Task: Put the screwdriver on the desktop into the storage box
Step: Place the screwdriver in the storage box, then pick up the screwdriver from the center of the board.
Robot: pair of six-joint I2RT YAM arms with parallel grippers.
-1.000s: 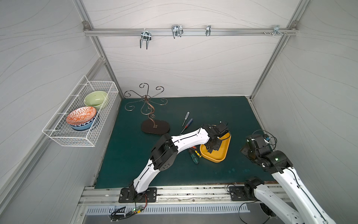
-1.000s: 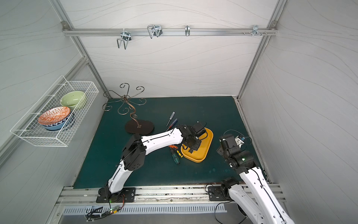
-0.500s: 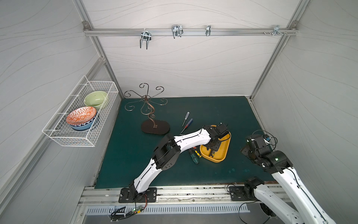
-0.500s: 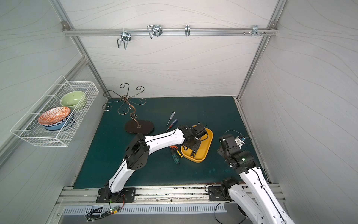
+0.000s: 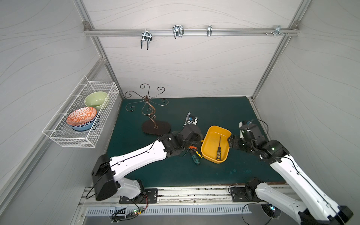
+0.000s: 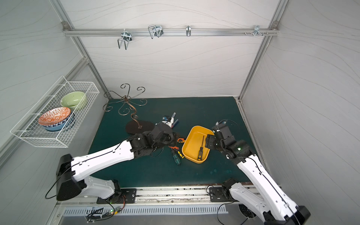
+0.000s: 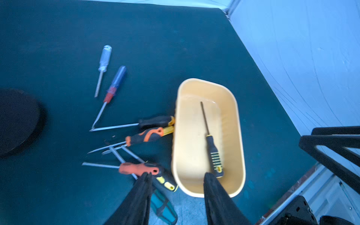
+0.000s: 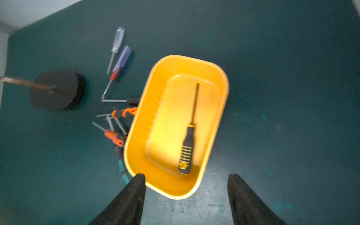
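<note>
From the front of the table, one black-and-yellow screwdriver [image 5: 218, 153] already lies in the yellow tray [image 5: 210, 142]. It runs along the tray's length, tip toward 12 o'clock and handle toward 6. The others are out on the green table [image 5: 214, 109]. A loose heap [image 7: 145, 136] sits against the tray's 9 o'clock wall, handles toward the tray and shafts fanning off toward 9. A clear-handled screwdriver [image 7: 105, 58] and a blue-handled screwdriver [image 7: 117, 79] lie apart from it at about 11. The left fingers [image 7: 143, 187] stand apart with nothing between them and hang right over the heap, one tip just by an orange-handled screwdriver [image 7: 139, 168]. The right fingers [image 8: 136, 192] are spread wide and empty, just beside the tray's 3 o'clock wall, with the tray between them and the heap. The left arm looks the nearer one. I'd guess it should close across that orange handle, which runs roughly 9 to 3.
</note>
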